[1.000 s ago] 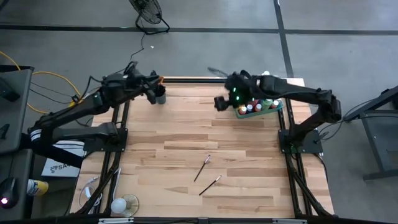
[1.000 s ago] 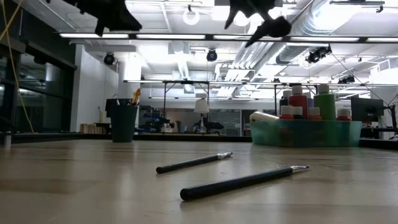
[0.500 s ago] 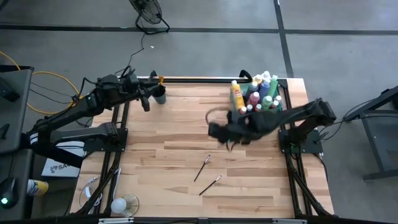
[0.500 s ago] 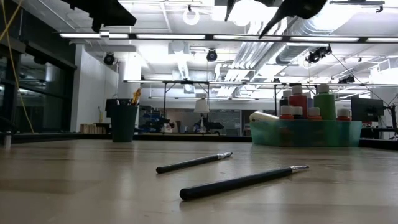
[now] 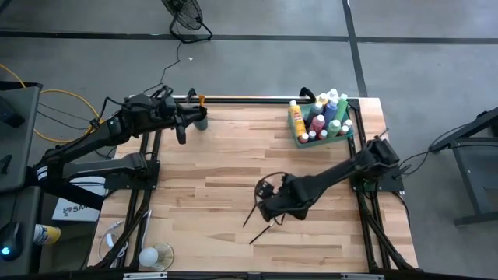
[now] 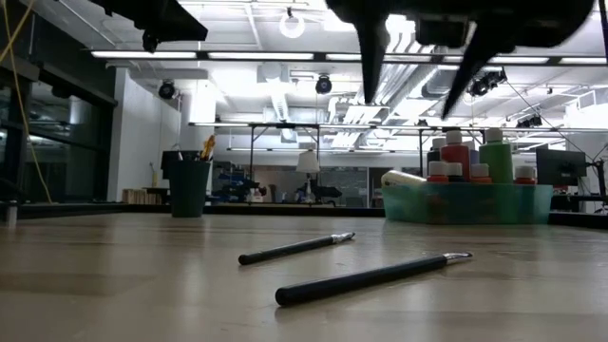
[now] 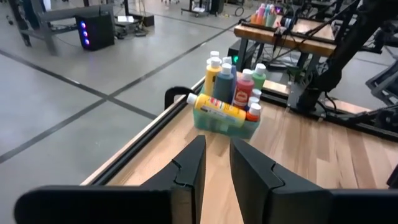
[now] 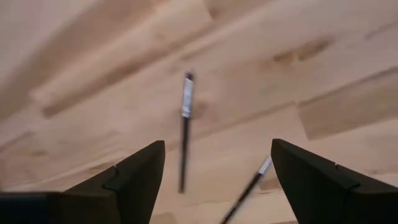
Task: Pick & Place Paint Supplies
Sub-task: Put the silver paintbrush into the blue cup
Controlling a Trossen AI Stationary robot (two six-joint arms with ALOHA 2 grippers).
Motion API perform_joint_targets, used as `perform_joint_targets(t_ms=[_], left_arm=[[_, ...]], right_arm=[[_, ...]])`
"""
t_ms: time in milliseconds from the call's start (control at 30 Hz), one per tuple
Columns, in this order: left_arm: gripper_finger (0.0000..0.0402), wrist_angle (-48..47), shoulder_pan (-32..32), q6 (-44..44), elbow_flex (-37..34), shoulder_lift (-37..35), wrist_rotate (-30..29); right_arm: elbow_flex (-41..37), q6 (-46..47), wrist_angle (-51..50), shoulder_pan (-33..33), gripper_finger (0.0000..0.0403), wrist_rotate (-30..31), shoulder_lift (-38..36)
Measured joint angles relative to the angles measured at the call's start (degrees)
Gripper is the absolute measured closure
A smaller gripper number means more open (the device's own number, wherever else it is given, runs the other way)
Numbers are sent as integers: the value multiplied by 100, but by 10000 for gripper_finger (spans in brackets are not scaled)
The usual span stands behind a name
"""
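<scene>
Right tool [image 5: 268, 208]: we see it wide, lower centre, over two paintbrushes [image 5: 254, 210] on the desk [image 5: 218, 179].
Left tool [image 5: 182, 131]: narrow, empty, upper left, waiting.
Tray [image 5: 342, 135]: holds bottles [image 5: 296, 120].

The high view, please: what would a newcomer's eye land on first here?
Probably the right gripper, its jaws wide open, hanging above two paintbrushes lying loose on the bare wood near the table's middle. Next, the green tray crammed with colourful paint bottles at the far right corner. The left gripper waits by the dark cup at the far left edge.
</scene>
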Motion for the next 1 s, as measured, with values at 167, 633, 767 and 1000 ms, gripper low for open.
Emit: perform_joint_targets(t_ms=[167,633,767,1000], left_arm=[[332,-113,0,-1,0,0,-1],[332,-272,0,-2,-2,0,-2],[332,-393,0,-2,-2,0,-2],[332,-402,0,-2,-2,0,-4]], right_arm=[[0,37,159,17,117,-371,365],[-2,168,900,125,117,-1268,1115],[-2,291,901,174,117,-1409,1308],[-9,339,721,111,117,-1385,1394]])
